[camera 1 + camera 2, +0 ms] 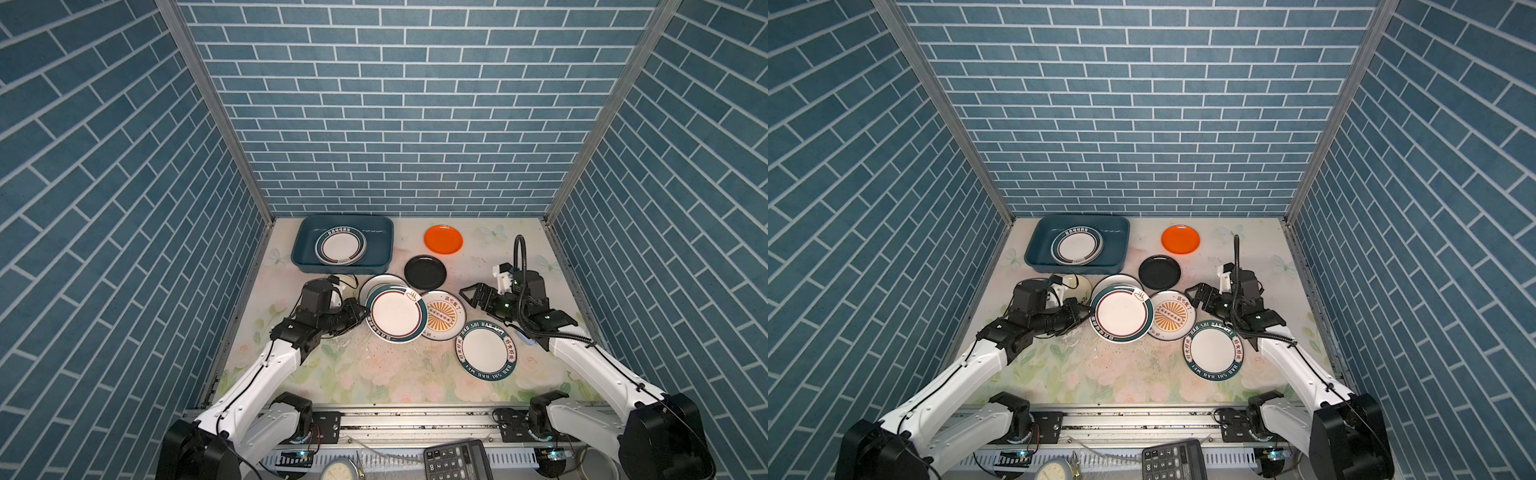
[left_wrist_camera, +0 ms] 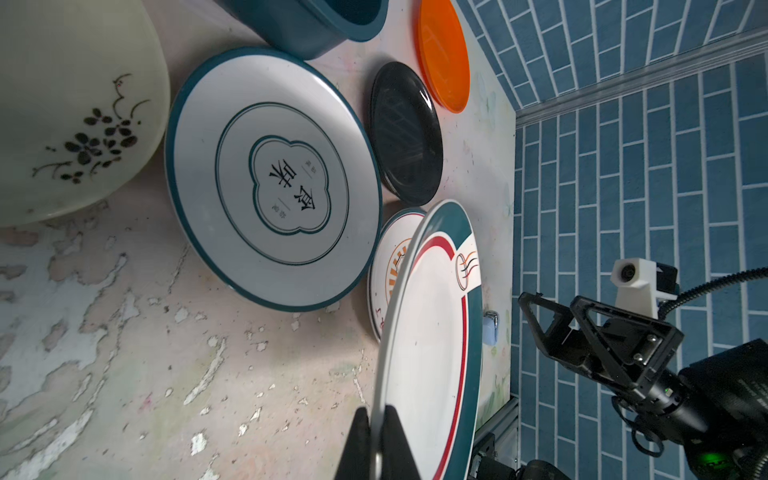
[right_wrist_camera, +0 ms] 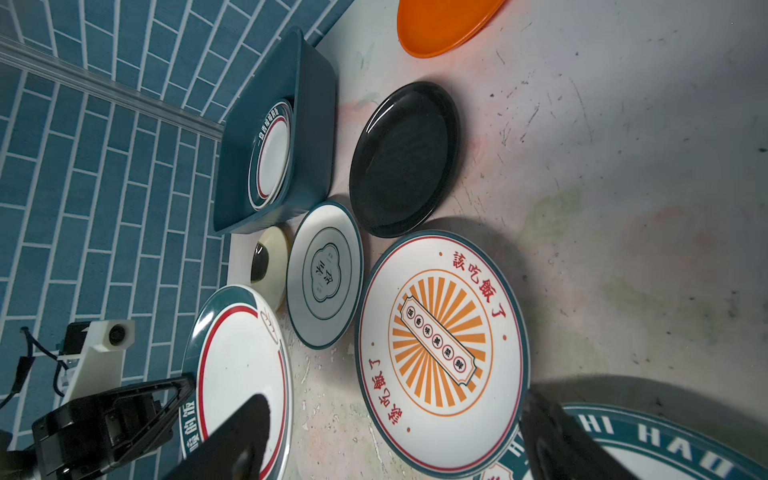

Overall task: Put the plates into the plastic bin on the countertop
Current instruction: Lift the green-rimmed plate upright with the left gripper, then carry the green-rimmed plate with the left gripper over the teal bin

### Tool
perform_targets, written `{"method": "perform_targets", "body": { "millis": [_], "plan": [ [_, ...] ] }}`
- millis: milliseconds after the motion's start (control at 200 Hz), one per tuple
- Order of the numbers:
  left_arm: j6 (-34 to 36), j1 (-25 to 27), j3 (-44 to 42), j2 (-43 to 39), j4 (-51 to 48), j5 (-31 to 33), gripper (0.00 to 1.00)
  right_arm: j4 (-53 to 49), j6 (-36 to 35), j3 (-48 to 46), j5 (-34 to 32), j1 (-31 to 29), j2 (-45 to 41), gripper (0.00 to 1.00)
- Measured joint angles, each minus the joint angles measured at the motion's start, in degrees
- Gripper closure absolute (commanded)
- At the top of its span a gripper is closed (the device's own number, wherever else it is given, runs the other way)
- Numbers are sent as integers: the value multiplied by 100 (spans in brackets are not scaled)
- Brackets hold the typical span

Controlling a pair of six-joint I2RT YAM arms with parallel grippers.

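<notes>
The left jaws were clenched on the rim of the red-striped teal plate (image 1: 396,314), holding it raised off the pile, presumably bound for the plastic bin (image 1: 300,253) at the tabletop's (image 1: 374,365) back left, where a teal-ringed plate (image 1: 340,246) lay inside it — the right jaws hung released

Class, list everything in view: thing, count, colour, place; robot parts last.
plastic bin: one, dark teal, far left of floral countertop
binned plate: at least one, white teal-rimmed, inside bin
loose plates: six, orange, black, cream, three white printed, on countertop
held plate: one, white teal-rimmed, tilted in left gripper
calculator: one, black, front ledge
dial: one, white, front ledge
left gripper: one, black, shut on held plate
right gripper: one, black, open, beside sunburst plate
</notes>
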State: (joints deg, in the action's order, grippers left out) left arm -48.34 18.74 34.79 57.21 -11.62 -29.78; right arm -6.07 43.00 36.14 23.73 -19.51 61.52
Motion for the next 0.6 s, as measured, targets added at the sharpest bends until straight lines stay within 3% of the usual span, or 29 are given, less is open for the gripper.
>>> {"method": "perform_targets", "body": {
  "millis": [600],
  "plan": [
    [-293, -621, 1355, 1574, 986, 197, 100, 188, -111, -339, -210, 0, -85, 6]
  ]
}}
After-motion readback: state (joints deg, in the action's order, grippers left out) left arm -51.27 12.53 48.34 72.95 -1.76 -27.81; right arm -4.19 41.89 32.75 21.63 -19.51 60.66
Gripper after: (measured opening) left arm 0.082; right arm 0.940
